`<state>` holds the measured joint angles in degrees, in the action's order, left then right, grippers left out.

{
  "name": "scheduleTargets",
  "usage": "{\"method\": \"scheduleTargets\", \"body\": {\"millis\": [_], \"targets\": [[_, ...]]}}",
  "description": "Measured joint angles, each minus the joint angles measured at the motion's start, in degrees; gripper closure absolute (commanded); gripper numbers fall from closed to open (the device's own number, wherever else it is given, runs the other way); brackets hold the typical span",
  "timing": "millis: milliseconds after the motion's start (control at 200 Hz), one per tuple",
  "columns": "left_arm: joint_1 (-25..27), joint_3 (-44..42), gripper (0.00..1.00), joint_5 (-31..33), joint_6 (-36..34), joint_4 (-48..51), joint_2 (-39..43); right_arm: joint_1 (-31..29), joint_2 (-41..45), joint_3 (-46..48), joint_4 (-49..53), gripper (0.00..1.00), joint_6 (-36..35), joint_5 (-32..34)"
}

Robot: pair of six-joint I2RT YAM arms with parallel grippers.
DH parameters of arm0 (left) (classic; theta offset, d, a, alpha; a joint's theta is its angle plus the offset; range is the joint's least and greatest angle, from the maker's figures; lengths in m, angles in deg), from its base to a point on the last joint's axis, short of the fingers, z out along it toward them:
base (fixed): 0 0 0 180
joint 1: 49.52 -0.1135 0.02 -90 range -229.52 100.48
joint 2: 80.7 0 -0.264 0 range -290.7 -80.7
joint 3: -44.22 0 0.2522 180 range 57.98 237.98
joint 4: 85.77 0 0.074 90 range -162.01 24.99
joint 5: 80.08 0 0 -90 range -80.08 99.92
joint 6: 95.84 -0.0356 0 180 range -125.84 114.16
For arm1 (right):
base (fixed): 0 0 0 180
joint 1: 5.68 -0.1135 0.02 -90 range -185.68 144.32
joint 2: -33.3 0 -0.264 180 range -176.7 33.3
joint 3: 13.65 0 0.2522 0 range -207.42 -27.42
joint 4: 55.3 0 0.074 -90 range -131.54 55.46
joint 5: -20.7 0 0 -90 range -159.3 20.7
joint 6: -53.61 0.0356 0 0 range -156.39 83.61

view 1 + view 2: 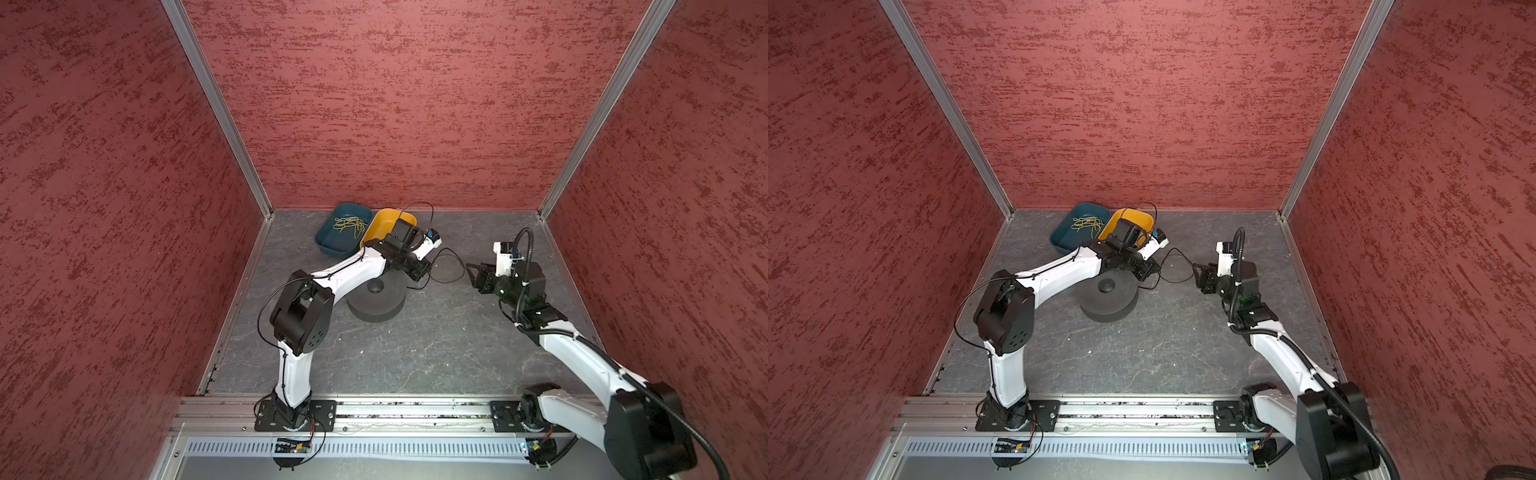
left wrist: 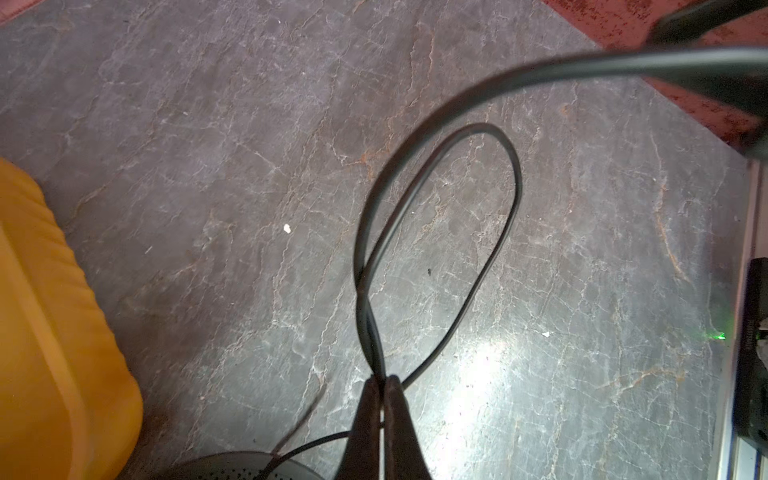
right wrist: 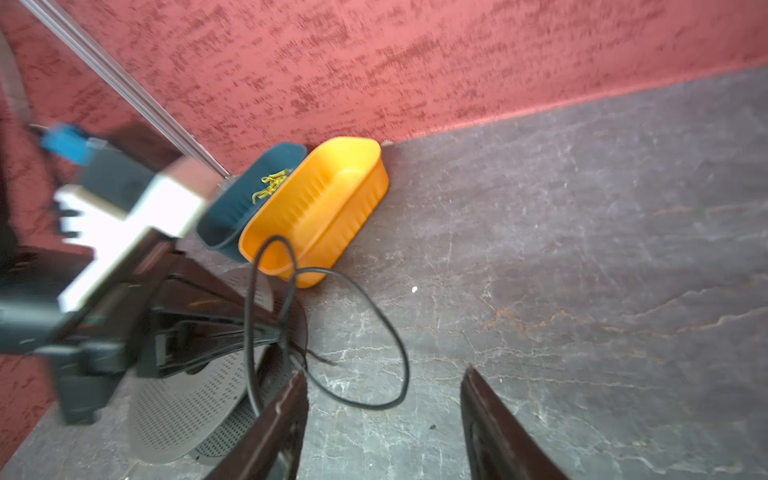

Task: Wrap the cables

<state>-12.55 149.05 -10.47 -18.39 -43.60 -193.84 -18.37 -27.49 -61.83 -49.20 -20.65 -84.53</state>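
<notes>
Here the left hand (image 2: 381, 380) pinches the cable (image 2: 358, 245), ends hidden; the right hand (image 3: 384, 374) stands spread apart.

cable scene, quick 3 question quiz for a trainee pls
1. True or false: the left hand is shut on the cable.
2. Fill in: the right hand is ____ (open or shut).
3. Where do the yellow-green strands lie?
A. in the left hand
B. in the right hand
C. in the blue bin

Key: 1 true; 2 open; 3 C
</notes>
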Motion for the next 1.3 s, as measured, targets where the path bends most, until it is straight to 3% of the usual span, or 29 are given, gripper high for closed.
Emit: {"method": "scheduleTargets", "body": {"millis": [110, 306, 561, 837, 1298], "targets": [[0.1, 3.0, 1.0, 0.9, -0.6, 3.2, -2.3, -1.3, 2.8, -3.8, 4.8, 0.48, -2.9, -0.4], [0.1, 8.3, 1.0, 1.0, -1.2, 9.0, -5.9, -5.2, 4.7, -8.2, 8.3, 0.46, -5.6, -3.2], [0.1, 10.8, 1.0, -0.4, -2.8, 14.6, -5.9, -8.9, -7.8, -11.6, 10.8, 0.45, -10.0, -5.1], [0.0, 12.0, 1.0, -2.8, -3.6, 19.6, -5.9, -9.8, -19.8, -13.6, 11.1, 0.44, -13.3, 0.5], [0.0, 12.5, 1.0, -5.1, -4.1, 23.1, -5.9, -9.9, -22.7, -15.1, 9.3, 0.42, -18.1, 9.5]]}}
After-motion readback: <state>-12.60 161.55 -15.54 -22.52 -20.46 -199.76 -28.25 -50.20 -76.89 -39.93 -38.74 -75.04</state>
